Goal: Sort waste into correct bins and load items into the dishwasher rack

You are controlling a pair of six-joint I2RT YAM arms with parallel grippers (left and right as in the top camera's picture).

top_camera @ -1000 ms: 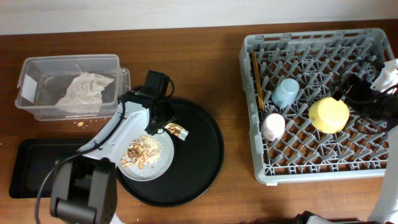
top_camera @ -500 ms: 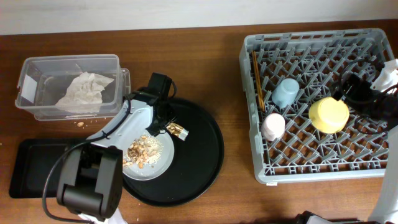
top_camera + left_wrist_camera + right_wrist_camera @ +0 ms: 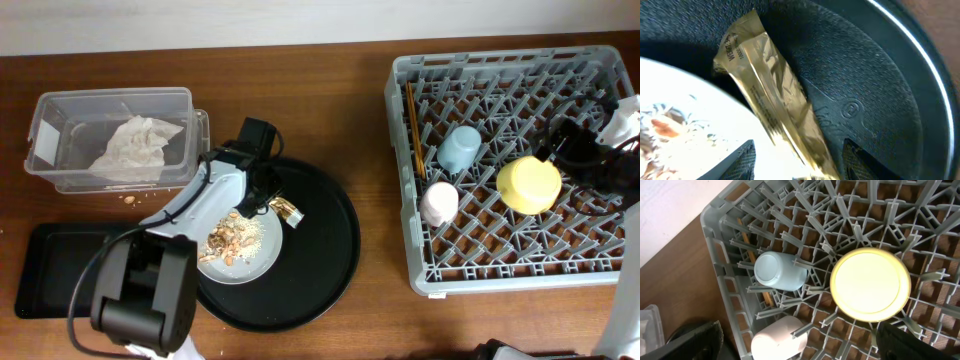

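Here, your grey dishwasher rack [image 3: 515,170] carries the yellow bowl [image 3: 528,184], seemingly mouth-down so it would drain, the blue cup [image 3: 459,148] and pink cup [image 3: 438,203] wedged between pegs, and the chopsticks [image 3: 412,125] lying along its left wall. Your right gripper [image 3: 797,330] hangs over them, jaws spread wide and empty. The round black tray [image 3: 320,250] bears what remains. The clear tub [image 3: 110,140] holds crumpled white paper [image 3: 135,143], so it reads as the wrapper bin; the shallow black tray [image 3: 50,265] looks meant for food. The grey plate [image 3: 255,255] can't be racked while scraps [image 3: 228,240] cover it. Your left gripper [image 3: 800,160] straddles the gold wrapper [image 3: 775,110] beside the plate's rim, jaws apart, not pinching. Close there, then carry it to the tub.
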